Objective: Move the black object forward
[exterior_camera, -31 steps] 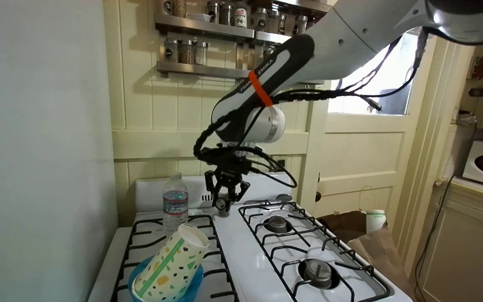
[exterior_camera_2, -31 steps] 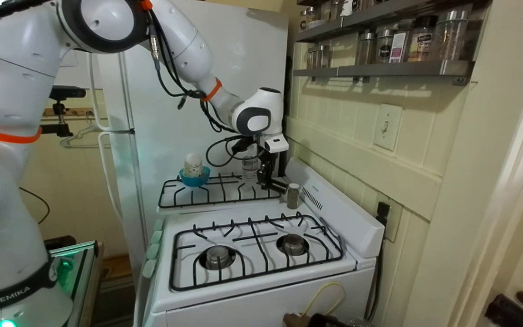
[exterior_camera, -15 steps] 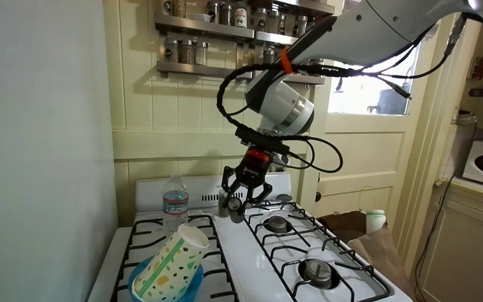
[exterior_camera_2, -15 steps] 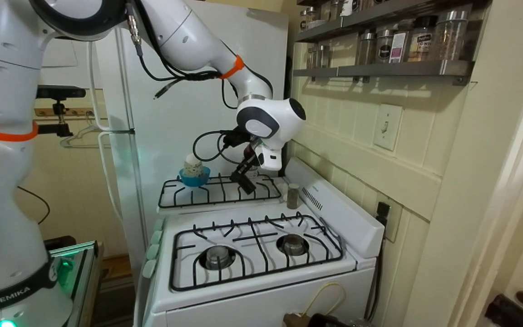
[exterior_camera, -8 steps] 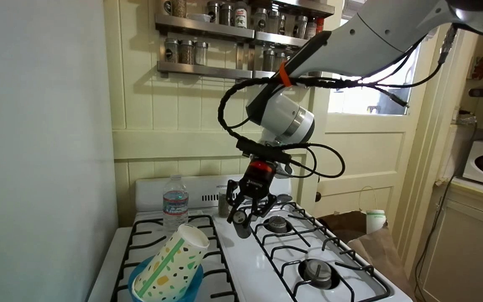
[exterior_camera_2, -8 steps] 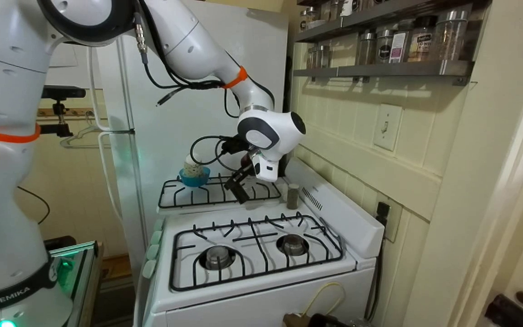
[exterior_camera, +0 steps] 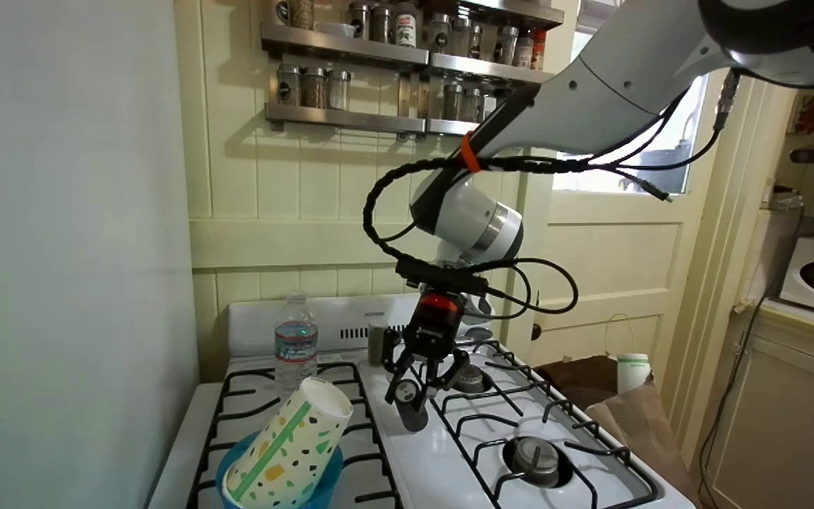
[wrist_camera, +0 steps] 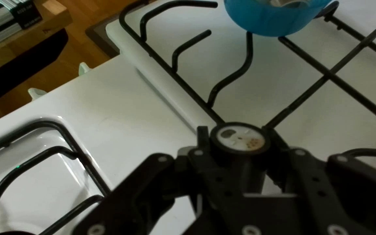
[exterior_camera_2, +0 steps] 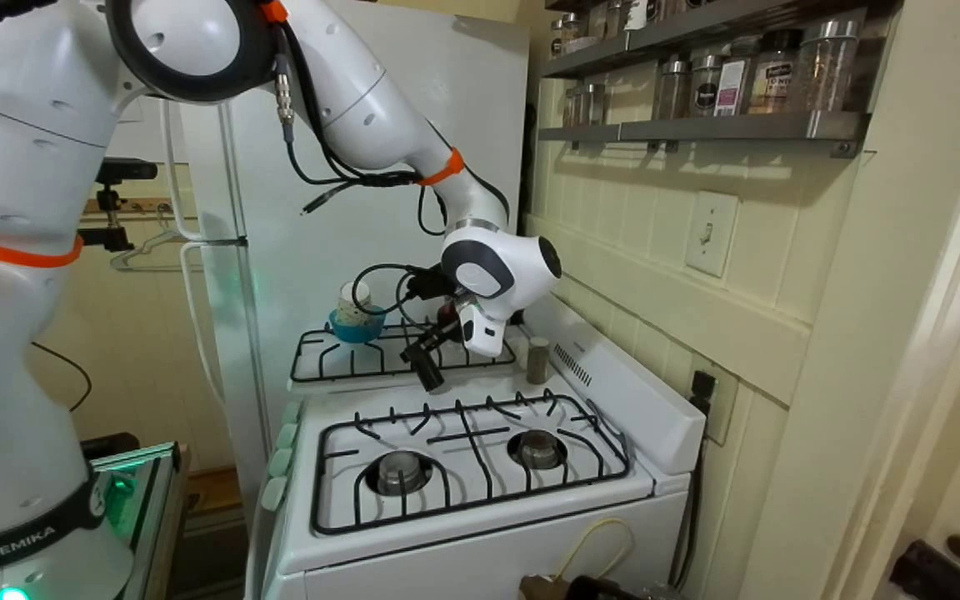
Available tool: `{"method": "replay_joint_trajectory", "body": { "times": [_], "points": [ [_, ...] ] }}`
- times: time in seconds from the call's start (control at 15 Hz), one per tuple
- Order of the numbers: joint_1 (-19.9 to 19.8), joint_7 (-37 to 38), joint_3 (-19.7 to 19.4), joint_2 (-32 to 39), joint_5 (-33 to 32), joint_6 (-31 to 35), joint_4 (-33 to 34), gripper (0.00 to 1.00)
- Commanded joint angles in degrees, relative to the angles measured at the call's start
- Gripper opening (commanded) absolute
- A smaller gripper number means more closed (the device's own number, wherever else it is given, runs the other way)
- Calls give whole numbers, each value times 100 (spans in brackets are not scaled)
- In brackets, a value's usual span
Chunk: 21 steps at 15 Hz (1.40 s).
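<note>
The black object is a short dark cylinder with a round pale disc on its top end. My gripper is shut on it near that top end. The object hangs tilted over the white strip between the two burner grates, and I cannot tell whether its lower end touches the stove. It also shows tilted in an exterior view. In the wrist view the black object's disc end sits between both fingers, and its lower part is mostly hidden by the gripper.
A shaker stands by the back panel. A clear water bottle and a patterned cup in a blue bowl stand on a grate. Another grate lies beyond the strip. Spice shelves hang on the wall.
My gripper has carried the black object away from the shaker and back panel, toward the stove's front. It is more tilted and lower. The bottle, cup and bowl have not moved.
</note>
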Motion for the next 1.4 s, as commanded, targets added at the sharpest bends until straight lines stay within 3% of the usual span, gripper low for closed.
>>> {"method": "replay_joint_trajectory", "body": {
  "times": [0.0, 0.67, 0.73, 0.8, 1.07, 1.33],
  "points": [
    [-39, -53, -105, 300, 206, -416, 219, 18],
    [-268, -282, -297, 1017, 738, -1417, 691, 18],
    [-276, -280, -324, 1054, 776, -1475, 721, 68],
    [-282, -274, -357, 1089, 805, -1520, 747, 69],
    [-265, -273, -472, 1166, 762, -1446, 773, 98],
    [-149, -571, -552, 777, 550, -1177, 606, 100]
  ]
}}
